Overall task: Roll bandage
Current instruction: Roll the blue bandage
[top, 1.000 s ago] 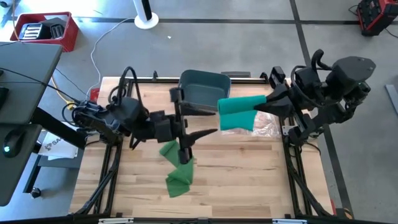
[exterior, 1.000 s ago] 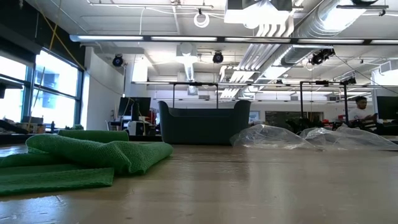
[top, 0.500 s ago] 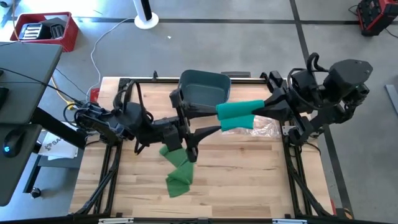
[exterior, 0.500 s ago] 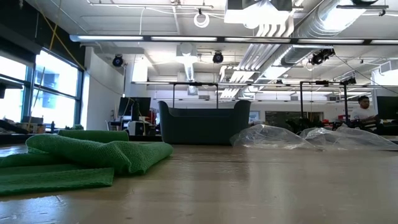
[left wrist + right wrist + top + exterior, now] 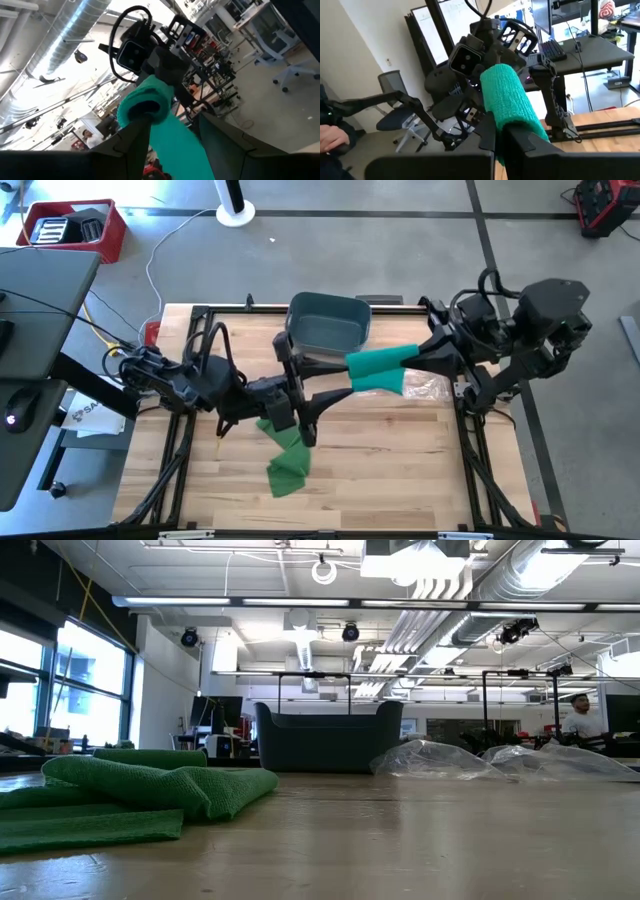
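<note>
My right gripper (image 5: 408,360) is shut on a rolled green bandage (image 5: 373,369) held in the air over the table's middle, near the dark bin. The roll also shows in the right wrist view (image 5: 504,95) and the left wrist view (image 5: 146,102). A loose green strip (image 5: 176,145) hangs from the roll between the open fingers of my left gripper (image 5: 326,412); I cannot tell whether they touch it. A separate, darker green cloth lies crumpled on the table, and shows in the low view (image 5: 140,788). My right gripper pinches the roll's end nearest the table's right edge (image 5: 514,121) between its two fingers. The fingers come about level from the table's right and lie along the roll. The roll is lifted clear of the table and sticks out toward my left gripper.
A dark bin (image 5: 330,322) stands at the far middle of the table, also in the low view (image 5: 325,735). A crumpled clear plastic bag (image 5: 430,387) lies at the right. A person (image 5: 580,716) is far off in the room behind.
My right gripper has lowered the roll a little, and the roll has tipped slightly. My left gripper has stayed about where it was. The separate green cloth has stayed on the table.
</note>
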Robot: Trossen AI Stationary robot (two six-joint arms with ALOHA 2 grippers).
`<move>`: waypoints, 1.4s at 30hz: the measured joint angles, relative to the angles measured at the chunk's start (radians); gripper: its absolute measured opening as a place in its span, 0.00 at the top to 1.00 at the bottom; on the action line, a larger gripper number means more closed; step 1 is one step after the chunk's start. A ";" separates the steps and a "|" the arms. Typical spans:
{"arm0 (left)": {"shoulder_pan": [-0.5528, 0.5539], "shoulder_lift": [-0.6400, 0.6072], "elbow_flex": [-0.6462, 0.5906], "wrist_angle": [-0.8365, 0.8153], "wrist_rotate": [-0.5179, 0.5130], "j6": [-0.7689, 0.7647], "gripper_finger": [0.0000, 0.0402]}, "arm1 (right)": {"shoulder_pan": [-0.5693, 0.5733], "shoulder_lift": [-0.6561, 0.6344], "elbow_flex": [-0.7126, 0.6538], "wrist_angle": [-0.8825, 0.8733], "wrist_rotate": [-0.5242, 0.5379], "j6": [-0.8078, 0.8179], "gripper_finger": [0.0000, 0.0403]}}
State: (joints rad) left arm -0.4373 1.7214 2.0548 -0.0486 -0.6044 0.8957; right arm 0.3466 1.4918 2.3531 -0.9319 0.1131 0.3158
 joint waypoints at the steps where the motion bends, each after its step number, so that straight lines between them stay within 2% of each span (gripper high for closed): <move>1: -0.005 0.000 0.000 -0.004 -0.011 -0.001 0.58 | 0.000 0.000 0.000 -0.004 0.000 0.002 0.99; 6: -0.027 0.000 0.000 -0.016 -0.084 0.004 0.58 | 0.000 0.000 0.000 -0.015 0.001 0.024 0.99; 26: -0.022 0.000 0.000 -0.053 -0.108 0.083 0.58 | 0.000 0.000 0.000 -0.029 -0.002 0.069 0.99; 42: -0.016 -0.001 0.000 -0.112 -0.108 0.085 0.58 | 0.000 0.014 0.000 -0.029 -0.013 0.109 0.99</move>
State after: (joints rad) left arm -0.4530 1.7206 2.0548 -0.1601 -0.7120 0.9804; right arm 0.3465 1.5055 2.3530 -0.9607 0.1001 0.4253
